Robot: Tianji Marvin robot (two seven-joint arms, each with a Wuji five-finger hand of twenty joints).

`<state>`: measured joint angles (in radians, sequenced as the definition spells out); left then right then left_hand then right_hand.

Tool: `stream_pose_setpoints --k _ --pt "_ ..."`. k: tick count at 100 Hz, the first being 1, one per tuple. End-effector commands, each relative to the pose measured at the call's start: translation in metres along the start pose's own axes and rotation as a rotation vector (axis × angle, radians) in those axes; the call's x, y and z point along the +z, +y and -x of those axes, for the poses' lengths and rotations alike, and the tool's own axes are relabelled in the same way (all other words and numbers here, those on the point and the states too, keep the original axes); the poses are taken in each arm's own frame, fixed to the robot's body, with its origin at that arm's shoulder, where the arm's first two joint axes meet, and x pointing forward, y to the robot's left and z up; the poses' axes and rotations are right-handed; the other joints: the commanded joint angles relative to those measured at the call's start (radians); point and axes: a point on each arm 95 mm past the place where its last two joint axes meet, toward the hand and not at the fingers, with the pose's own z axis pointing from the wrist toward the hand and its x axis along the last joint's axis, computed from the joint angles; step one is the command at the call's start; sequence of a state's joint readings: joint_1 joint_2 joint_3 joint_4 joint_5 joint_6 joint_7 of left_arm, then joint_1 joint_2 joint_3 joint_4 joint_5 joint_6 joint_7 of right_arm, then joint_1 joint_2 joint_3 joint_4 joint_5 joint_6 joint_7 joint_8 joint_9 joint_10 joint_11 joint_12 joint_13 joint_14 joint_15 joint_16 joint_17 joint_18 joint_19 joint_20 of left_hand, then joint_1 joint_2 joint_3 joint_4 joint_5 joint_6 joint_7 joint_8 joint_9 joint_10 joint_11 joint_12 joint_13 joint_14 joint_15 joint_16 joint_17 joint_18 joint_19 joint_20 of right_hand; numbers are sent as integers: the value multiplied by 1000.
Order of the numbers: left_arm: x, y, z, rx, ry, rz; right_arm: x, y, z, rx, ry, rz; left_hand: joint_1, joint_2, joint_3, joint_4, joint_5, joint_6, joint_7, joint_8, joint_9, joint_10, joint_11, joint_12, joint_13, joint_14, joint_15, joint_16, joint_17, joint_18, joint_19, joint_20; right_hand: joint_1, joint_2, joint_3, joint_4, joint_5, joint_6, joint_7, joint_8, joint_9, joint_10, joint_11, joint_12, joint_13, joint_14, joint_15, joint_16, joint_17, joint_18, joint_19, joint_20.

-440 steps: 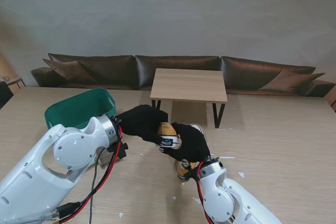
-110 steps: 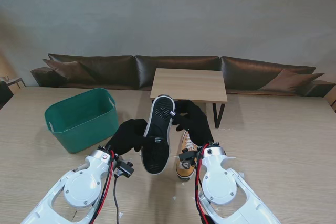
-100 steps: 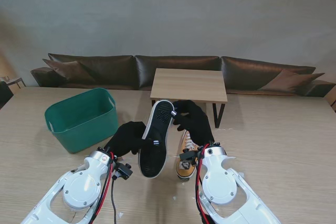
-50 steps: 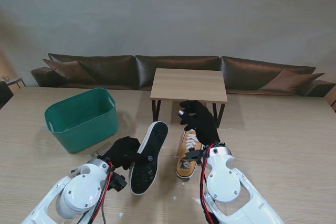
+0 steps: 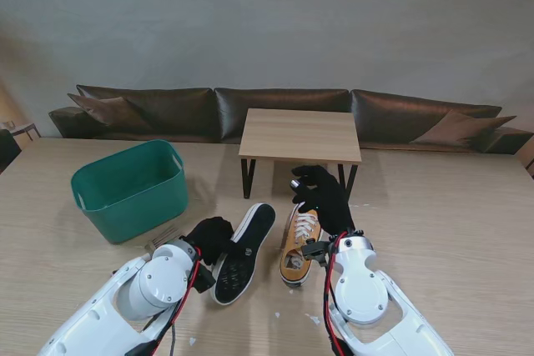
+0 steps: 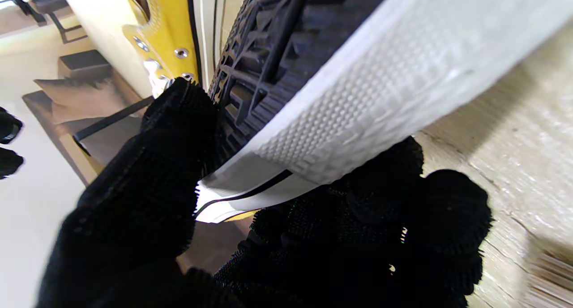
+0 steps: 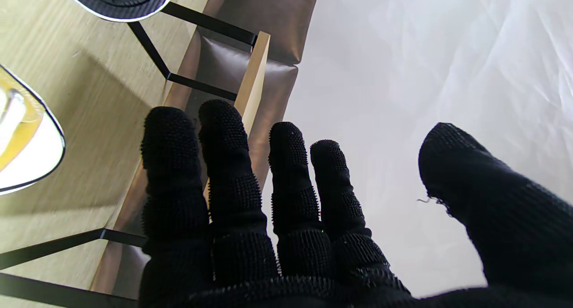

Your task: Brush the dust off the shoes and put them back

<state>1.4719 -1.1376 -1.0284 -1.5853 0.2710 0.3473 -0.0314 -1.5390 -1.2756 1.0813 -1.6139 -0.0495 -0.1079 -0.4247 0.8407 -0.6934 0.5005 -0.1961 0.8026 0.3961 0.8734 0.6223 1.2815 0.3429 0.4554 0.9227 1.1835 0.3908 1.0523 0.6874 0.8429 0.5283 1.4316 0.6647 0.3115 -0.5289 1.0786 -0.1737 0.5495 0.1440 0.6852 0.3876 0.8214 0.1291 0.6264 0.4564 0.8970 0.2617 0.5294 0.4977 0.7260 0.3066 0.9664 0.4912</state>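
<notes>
Nearest to me, the left hand (image 5: 210, 237) in its black glove is wrapped around one shoe (image 5: 243, 253), which is tipped on its side so the black sole faces up and toward me. In the left wrist view the fingers (image 6: 152, 182) press against the tread while the rest of the hand cups the white rubber edge from the other side, so it's a proper grip on that shoe. I can't tell whether the shoe's near end is touching the surface (image 5: 434, 223) or just hovering over it.

Just to the right of it sits the second shoe (image 5: 299, 242), yellow with white laces, upright on its sole, toe pointing away from me. The two are close beside each other but apart.

A bit farther, the right hand (image 5: 321, 193) is up in the air past the yellow shoe's toe, fingers spread and holding nothing. Its wrist view shows all the fingers (image 7: 233, 173) splayed.

Off to the left and farther back is a green bin (image 5: 130, 188), well apart from the shoes. Behind everything stands a small wooden table (image 5: 301, 135) with black legs, then a brown sofa (image 5: 284, 110) along the wall.
</notes>
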Motion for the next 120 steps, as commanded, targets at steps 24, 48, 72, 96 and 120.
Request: stream_pose_setpoints --k 24,48,72,96,120 --pt "19 -1 -10 68 -35 5 -2 2 6 22 -18 -4 106 11 206 36 68 -115 20 -42 -108 -6 -29 55 81 -214 106 54 -6 -76 80 23 -18 20 8 26 -27 -22 7 -19 -19 14 13 -16 4 7 18 -6 -410 10 -21 20" --pt "27 0 -10 147 -69 23 -2 4 8 26 -21 0 -44 23 259 14 126 -84 -249 -43 -175 9 -10 -128 78 -195 37 101 -45 -72 72 29 -18 20 11 26 -24 -20 7 -20 -17 16 12 -16 7 7 19 -6 -409 10 -22 22" --pt "28 1 -8 186 -91 39 -2 6 10 31 -25 2 -209 95 249 69 148 -29 -489 -98 -231 59 -62 -171 53 -128 -62 145 -122 -32 42 59 -16 17 14 26 -19 -17 7 -21 -15 17 12 -16 11 9 21 -5 -409 13 -23 24" --pt "25 -4 -2 305 -97 32 -3 7 12 31 -30 -3 -213 140 194 73 130 -18 -555 -136 -276 75 -103 -201 -55 -52 -123 161 -228 -37 24 98 -17 17 15 26 -18 -18 6 -22 -14 19 11 -16 11 11 21 -5 -409 13 -24 25" --pt "23 -7 -1 383 -49 -14 -3 6 13 30 -33 -8 -202 149 183 77 48 -21 -632 -197 -391 81 -187 -268 -322 28 -271 127 -378 -127 14 125 -16 18 16 26 -16 -17 6 -22 -14 19 11 -16 14 9 22 -5 -408 13 -24 26"
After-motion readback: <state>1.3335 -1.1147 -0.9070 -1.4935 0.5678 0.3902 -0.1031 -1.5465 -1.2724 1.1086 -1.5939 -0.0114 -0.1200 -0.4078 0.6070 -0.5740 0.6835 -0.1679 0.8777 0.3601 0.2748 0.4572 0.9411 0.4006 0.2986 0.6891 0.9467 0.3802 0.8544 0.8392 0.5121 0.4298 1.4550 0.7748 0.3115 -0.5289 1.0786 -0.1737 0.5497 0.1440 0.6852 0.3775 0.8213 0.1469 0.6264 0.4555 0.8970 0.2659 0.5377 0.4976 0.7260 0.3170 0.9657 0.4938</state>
